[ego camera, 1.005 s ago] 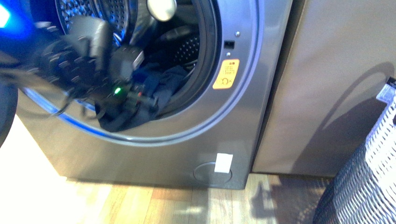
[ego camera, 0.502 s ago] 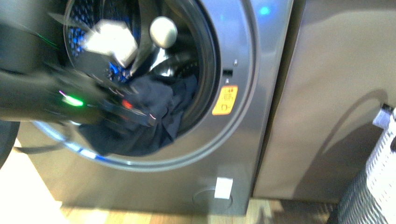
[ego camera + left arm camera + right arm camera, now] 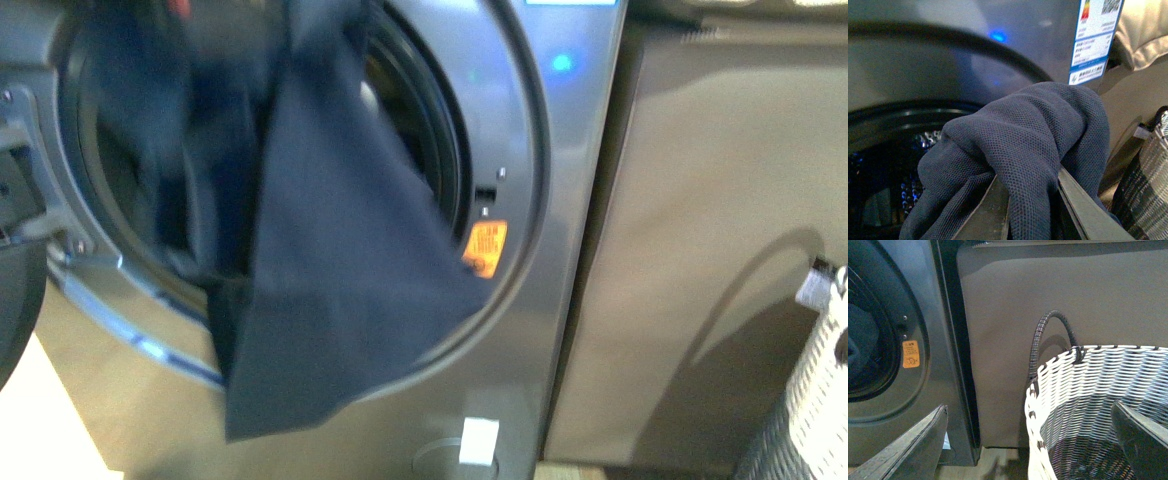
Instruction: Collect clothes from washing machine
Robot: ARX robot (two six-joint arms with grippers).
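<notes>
The clothes, a dark navy-blue garment, hang from above the front view's top edge and drape in front of the washing machine and its round porthole. The left gripper is out of the front view. In the left wrist view my left gripper is shut on a bunched fold of the clothes, pinched between both fingers, above the dark drum opening. My right gripper is open and empty, its fingers wide apart over the rim of the woven basket. The washing machine also shows in the right wrist view.
The woven white-and-black basket stands at the right of the washing machine, in front of a grey-brown panel. The washer's open door edge is at the far left. A yellow sticker sits beside the porthole.
The clothes have been lifted up out of the drum and now hang in front of the porthole. The left arm rose out of the front view. The view shifted slightly.
</notes>
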